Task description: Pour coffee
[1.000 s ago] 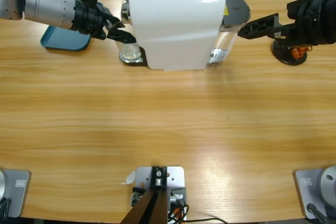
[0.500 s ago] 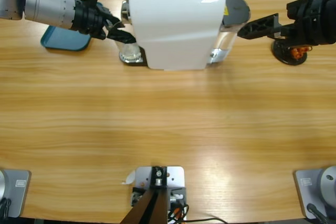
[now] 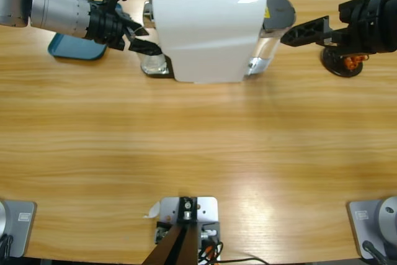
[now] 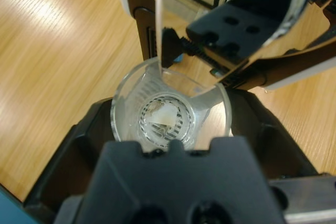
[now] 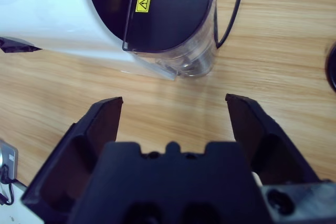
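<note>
Slightly, the left gripper (image 3: pixel 144 40) has shifted since the earlier frame: its jaws now stand a little wider around the clear glass (image 3: pixel 153 62), one on each side, and whether they touch it I cannot tell. In the left wrist view the glass (image 4: pixel 170 109) stands upright on the black drip tray (image 4: pixel 252 124) under the spout of the white coffee machine (image 3: pixel 208 29), near the table's (image 3: pixel 198 147) far edge. No coffee shows in the glass; its bottom looks clear. A blue tray (image 3: pixel 74 48) lies by the far left corner. The right gripper (image 5: pixel 173 106) hangs wide open and holds nothing, near the machine's water tank (image 5: pixel 178 35).
</note>
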`<state>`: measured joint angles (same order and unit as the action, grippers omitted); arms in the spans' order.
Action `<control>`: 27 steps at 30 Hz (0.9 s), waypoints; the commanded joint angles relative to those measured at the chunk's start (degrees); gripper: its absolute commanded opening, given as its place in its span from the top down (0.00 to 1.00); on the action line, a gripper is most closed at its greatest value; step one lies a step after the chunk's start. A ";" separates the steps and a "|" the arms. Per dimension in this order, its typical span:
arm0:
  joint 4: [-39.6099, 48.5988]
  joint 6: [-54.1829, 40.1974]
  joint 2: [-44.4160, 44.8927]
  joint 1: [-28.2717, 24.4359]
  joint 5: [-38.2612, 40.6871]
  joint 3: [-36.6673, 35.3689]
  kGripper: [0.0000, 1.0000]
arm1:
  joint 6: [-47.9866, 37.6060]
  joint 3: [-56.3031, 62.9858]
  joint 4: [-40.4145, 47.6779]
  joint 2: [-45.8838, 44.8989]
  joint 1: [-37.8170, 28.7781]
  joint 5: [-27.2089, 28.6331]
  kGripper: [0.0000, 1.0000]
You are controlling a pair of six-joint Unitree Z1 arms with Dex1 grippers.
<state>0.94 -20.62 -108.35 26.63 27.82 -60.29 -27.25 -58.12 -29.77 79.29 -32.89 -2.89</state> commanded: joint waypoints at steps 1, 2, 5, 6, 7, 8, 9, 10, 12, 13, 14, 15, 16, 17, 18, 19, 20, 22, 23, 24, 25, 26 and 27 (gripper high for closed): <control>-0.41 0.58 -1.16 0.00 0.43 2.11 0.12 | 0.71 1.56 0.04 -1.77 0.81 -0.54 0.12; -0.41 0.58 -0.93 -0.02 0.39 2.11 0.12 | 0.71 1.66 -0.05 -1.88 0.81 -0.52 0.12; -0.55 0.58 0.79 -0.86 0.36 2.11 0.04 | 0.71 1.66 -0.35 -2.12 0.81 -0.45 0.12; -0.87 0.62 1.49 -1.32 0.43 2.11 0.03 | 0.71 1.56 -0.56 -2.10 0.81 -0.45 0.12; -1.34 0.93 2.05 -1.88 0.87 2.11 0.01 | 0.71 1.50 -0.68 -2.03 0.81 -0.45 0.12; -1.85 1.51 2.44 -2.48 1.85 2.16 0.01 | 0.71 1.54 -0.73 -1.95 0.81 -0.45 0.12; -2.24 1.76 2.79 -2.83 2.77 2.14 0.01 | 0.71 1.63 -0.73 -1.84 0.81 -0.45 0.12; -2.32 1.81 3.07 -2.90 3.15 2.18 0.01 | 0.71 1.70 -0.73 -1.77 0.81 -0.45 0.12; -2.29 1.81 3.64 -2.90 3.31 2.63 0.01 | 0.71 1.70 -0.71 -1.75 0.81 -0.37 0.12; -2.25 1.81 3.83 -2.90 3.49 2.98 0.01 | 0.71 1.70 -0.71 -1.65 0.81 -0.37 0.12; -2.25 1.81 4.13 -2.90 3.59 3.39 0.01 | 0.71 1.70 -0.73 -1.52 0.78 -0.37 0.12; -2.25 1.81 4.67 -2.92 3.70 3.88 0.01 | 0.71 1.64 -0.71 -1.51 0.62 -0.38 0.11; -2.25 1.92 5.53 -2.99 3.73 4.44 0.01 | 0.71 1.49 -0.71 -1.54 0.55 -0.37 0.12; -2.25 1.99 7.12 -3.18 3.66 5.34 0.01 | 0.71 1.20 -0.75 -1.68 0.55 -0.35 0.11; -2.13 2.01 8.70 -3.45 3.65 6.06 0.00 | 0.71 0.64 -1.01 -1.77 0.55 -0.28 0.11; -1.71 2.08 10.39 -3.87 3.61 6.80 0.00 | 0.71 -0.52 -1.88 -1.60 0.55 -0.23 0.10; -1.20 2.32 12.21 -4.20 3.52 7.48 0.00 | 0.71 -2.43 -3.49 -1.07 0.55 -0.19 0.08; -0.44 4.10 15.91 -4.41 1.31 8.87 0.00 | 0.71 -7.95 -7.89 0.62 0.55 -0.07 0.00; -0.14 5.98 17.63 -4.43 -1.03 9.72 0.00 | 0.76 -9.40 -9.06 1.20 0.55 0.02 0.00; 0.56 8.70 19.16 -4.38 -2.80 10.35 0.00 | 1.00 -12.01 -10.31 1.87 0.55 0.41 0.00; 1.24 11.73 20.67 -4.06 -3.86 10.95 0.00 | 1.95 -14.30 -10.58 2.22 0.57 0.71 0.00; 2.12 14.87 22.23 -3.31 -5.20 11.56 0.00 | 3.10 -16.74 -10.91 2.76 0.85 0.85 0.00; 3.56 17.65 23.94 -2.24 -7.71 12.00 0.00 | 4.36 -19.73 -12.14 3.61 1.45 0.86 0.00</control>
<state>-0.28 -15.79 -94.19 22.81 28.50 -53.46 -27.20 -65.75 -36.63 78.62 -32.89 -2.85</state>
